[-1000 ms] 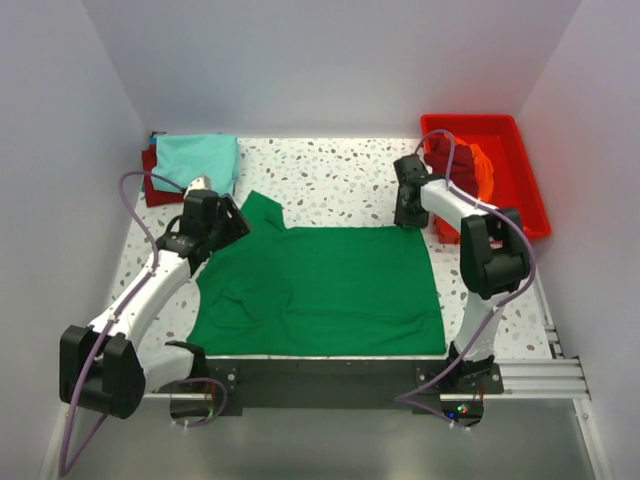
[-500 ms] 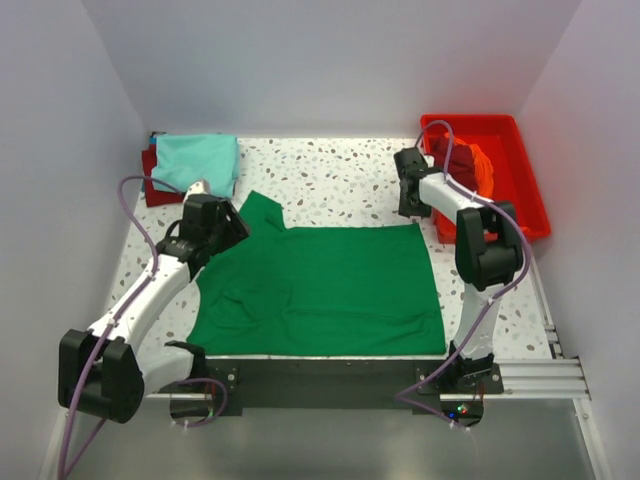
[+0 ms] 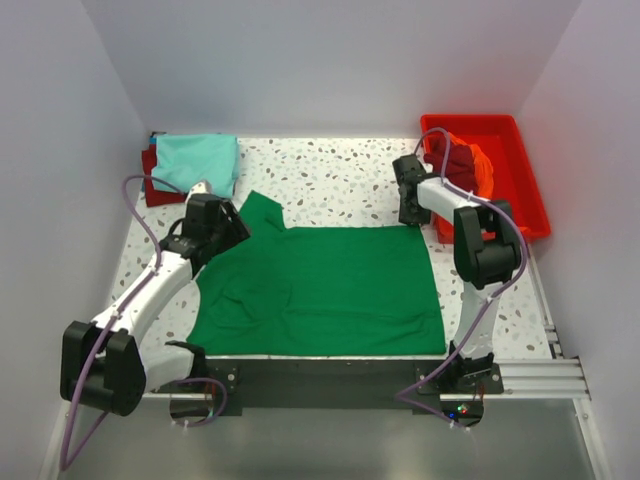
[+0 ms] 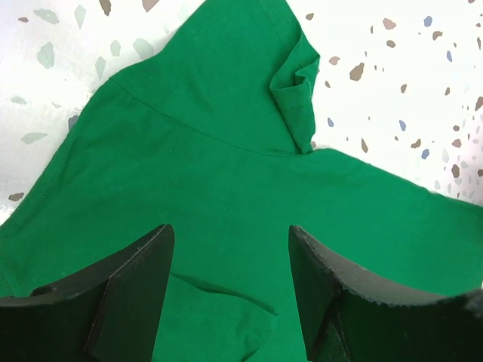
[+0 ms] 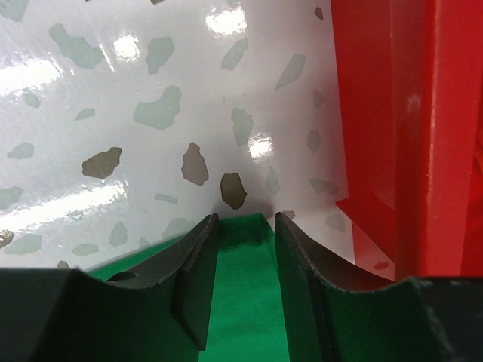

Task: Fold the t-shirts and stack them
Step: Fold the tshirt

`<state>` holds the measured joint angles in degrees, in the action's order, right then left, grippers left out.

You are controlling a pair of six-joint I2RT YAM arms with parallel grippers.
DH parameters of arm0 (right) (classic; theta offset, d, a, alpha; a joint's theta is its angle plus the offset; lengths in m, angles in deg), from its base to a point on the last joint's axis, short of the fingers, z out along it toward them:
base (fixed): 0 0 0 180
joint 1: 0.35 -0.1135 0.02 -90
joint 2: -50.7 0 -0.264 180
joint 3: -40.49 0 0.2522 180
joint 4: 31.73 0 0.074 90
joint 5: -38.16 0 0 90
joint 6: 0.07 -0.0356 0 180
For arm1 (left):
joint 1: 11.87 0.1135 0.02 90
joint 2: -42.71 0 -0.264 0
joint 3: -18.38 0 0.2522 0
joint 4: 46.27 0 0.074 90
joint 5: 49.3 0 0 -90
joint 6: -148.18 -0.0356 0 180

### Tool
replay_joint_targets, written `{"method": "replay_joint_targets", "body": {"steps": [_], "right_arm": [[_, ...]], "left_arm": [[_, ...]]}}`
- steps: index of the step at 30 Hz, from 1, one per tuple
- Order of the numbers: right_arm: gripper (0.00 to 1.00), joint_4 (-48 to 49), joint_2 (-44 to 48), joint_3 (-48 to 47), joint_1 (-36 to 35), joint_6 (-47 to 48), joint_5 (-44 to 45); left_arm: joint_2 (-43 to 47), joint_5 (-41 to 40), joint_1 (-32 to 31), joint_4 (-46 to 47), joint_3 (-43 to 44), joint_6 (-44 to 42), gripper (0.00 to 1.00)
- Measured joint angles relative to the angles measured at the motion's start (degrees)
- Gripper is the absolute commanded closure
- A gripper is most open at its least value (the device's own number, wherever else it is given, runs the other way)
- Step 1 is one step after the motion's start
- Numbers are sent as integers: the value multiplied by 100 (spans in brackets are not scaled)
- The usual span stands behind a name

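The left gripper (image 3: pixel 228 222) (image 4: pixel 230 241) hangs with its fingers spread wide over the shoulder of the green t-shirt (image 3: pixel 320 290) (image 4: pixel 189 151), holding nothing. The right gripper (image 3: pixel 408 212) (image 5: pixel 245 222) is down at the shirt's far right corner, its fingers parted by a narrow gap with the cloth corner (image 5: pixel 241 302) lying between them.

The green t-shirt lies spread flat in the middle of the table. Its long axis runs from 9 to 3 o'clock, with the shoulder end toward 9 and the straight hem toward 3. One sleeve (image 3: pixel 262 208) (image 4: pixel 226 68) sticks out toward 11 o'clock, its cuff partly folded over.

The table (image 3: pixel 340 175) (image 5: pixel 113 113) is glossy white with grey and brown speckles, closed in by plain pale walls on three sides. A black rail (image 3: pixel 320 368) runs along its near edge.

At 10 o'clock, in the far left corner, a folded teal t-shirt (image 3: pixel 198 160) rests on a dark red folded shirt (image 3: pixel 150 188), close to the green one. At 2 o'clock the red tray (image 3: pixel 522 185) (image 5: pixel 392 113) stands just beside the right gripper and holds a dark red bundle (image 3: pixel 455 160) and an orange t-shirt (image 3: pixel 484 172). Purple cables (image 3: pixel 135 200) loop off both arms.
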<state>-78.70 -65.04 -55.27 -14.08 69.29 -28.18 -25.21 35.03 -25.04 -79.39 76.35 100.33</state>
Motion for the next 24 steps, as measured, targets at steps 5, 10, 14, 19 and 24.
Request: {"method": "replay_joint_targets", "body": {"steps": [5, 10, 14, 19, 24], "right_arm": [[62, 111, -37, 37, 0, -59, -4], [72, 157, -52, 37, 0, -94, -37], [80, 179, -63, 37, -2, -107, -72], [92, 173, -66, 39, 0, -125, -85], [93, 208, -55, 85, 0, -149, -94]], "left_arm": [[-2, -37, 0, 2, 35, -44, 32], [-2, -63, 0, 0, 37, -98, 32], [-85, -149, 0, 0, 83, -138, 33], [-669, -474, 0, 15, 553, -413, 34], [-1672, -817, 0, 87, 1342, -811, 39]]}}
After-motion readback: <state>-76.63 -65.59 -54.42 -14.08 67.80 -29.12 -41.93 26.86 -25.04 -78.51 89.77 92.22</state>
